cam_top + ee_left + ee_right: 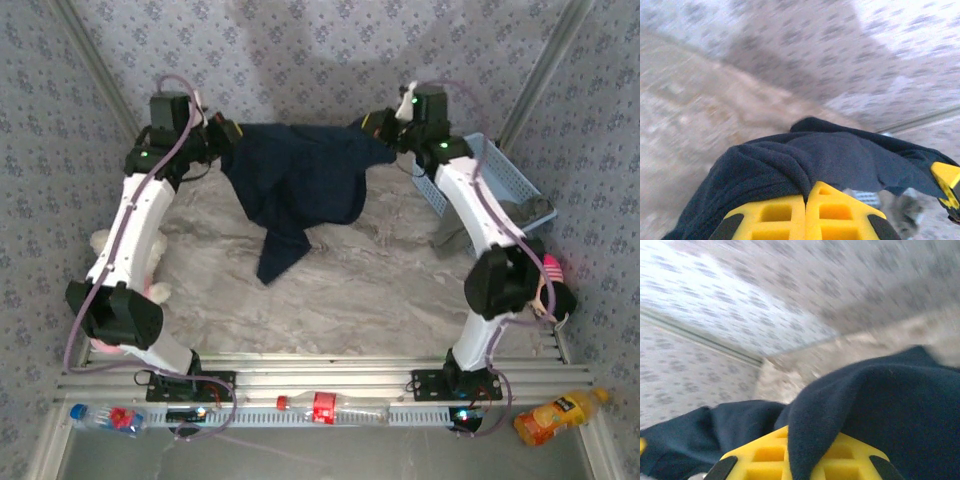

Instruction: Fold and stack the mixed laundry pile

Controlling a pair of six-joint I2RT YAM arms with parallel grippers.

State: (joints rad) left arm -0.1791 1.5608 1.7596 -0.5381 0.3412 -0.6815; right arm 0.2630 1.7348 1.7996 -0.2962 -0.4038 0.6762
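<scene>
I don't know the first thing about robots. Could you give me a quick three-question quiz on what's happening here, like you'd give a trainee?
1. True or false: the left gripper and the right gripper are each shut on the navy T-shirt, which hangs between them.
2. The light blue basket stands beside: (a) the left arm, (b) the right arm, (c) neither, it sits mid-table.
3. Short answer: what colour is the drink bottle lying at the near right corner?

Key: 1 true; 2 b; 3 orange.
</scene>
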